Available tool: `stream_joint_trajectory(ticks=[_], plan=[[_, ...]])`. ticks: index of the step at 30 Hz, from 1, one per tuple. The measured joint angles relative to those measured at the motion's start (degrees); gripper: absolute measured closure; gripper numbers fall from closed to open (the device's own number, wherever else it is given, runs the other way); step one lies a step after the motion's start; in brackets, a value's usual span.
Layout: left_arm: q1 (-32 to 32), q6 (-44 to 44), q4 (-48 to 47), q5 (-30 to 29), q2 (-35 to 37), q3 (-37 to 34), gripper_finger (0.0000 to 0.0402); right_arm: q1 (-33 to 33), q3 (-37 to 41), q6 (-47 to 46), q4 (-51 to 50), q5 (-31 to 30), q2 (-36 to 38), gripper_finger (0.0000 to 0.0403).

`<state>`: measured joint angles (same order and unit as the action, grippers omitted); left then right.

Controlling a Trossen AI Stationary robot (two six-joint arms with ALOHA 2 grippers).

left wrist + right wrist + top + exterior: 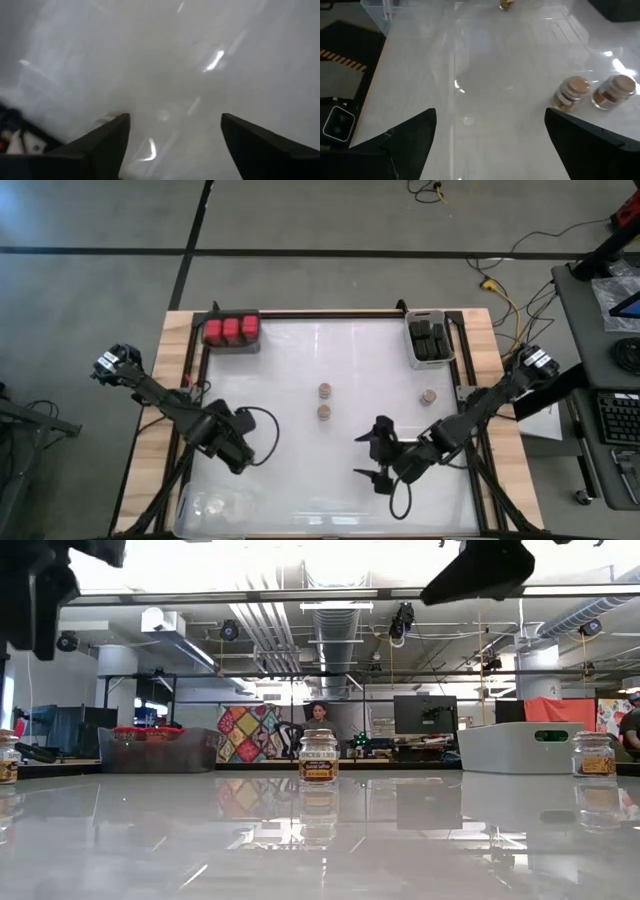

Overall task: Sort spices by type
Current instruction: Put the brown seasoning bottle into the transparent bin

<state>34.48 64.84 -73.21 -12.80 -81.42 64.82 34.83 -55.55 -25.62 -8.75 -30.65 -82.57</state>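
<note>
Your two tan-topped jars [324,401] stand mid-bench, a third jar [428,396] toward the right edge. Red spices [231,330] fill the far-left bin [231,346], black ones [430,339] the far-right bin [412,345]. Your right gripper [376,455] is spread wide near the front edge; the left gripper [172,145] is released too.

The dark six-joint left arm is extended inward from the table's left edge, its two-finger left gripper [243,463] held over the near left area with fingers spread apart. The dark right arm is extended from the right edge, its right gripper [369,456] held wide open near the table's middle.
</note>
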Motion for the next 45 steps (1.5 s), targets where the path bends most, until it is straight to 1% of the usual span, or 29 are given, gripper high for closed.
stream_joint_trajectory(ticks=[4, 10, 15, 20, 23, 26, 33, 37, 43, 45], plan=[[-0.67, -1.3, -2.21, 1.06, 1.81, -2.77, 0.0084, 0.0, -0.74, -1.61, 0.52, 0.18, -2.9, 0.0039], [-3.19, -4.53, -2.25, 5.72, 8.02, -10.82, 0.0078, 0.15, -1.98, -2.89, 0.49, 1.07, -5.75, 0.0039], [-3.16, -16.78, -1.57, 6.65, 13.44, -17.26, 0.008, 0.15, -2.29, -3.57, 0.55, 2.32, -6.82, 0.0039], [-3.37, -25.02, -1.24, 7.13, 16.1, -19.71, 0.0082, 0.15, -2.32, -4.4, 0.54, 2.62, -7.55, 0.0039], [-3.37, -28.5, 0.1, 3.35, 16.73, -20.48, 0.0082, 0.15, -2.32, -3.79, 0.51, 2.62, -7.67, 0.0039], [-3.43, -32.02, 0.84, 2.82, 16.97, -21.74, 0.0082, 0.02, -2.31, -2.68, 0.54, 2.6, -7.67, 0.0039], [-4.36, -33.05, 1.22, 3.58, 15.55, -22.51, 0.0082, 0.02, -2.27, 0.21, 0.54, 2.62, -7.67, 0.0039], [-8.11, -35.96, 2.98, 8.16, 13.17, -22.61, 0.0083, 0.0, -2.25, 0.47, 0.54, 2.62, -7.67, 0.0039], [-14.31, -41.38, 3.69, 9.13, 8.43, -23.08, 0.0083, 0.0, -2.25, 0.45, 0.54, 2.6, -7.67, 0.0039], [-15.58, -42.94, 3.7, 11.05, 7.24, -23.1, 0.0083, 0.0, -2.25, 0.14, 0.54, 2.62, -7.67, 0.0039]])
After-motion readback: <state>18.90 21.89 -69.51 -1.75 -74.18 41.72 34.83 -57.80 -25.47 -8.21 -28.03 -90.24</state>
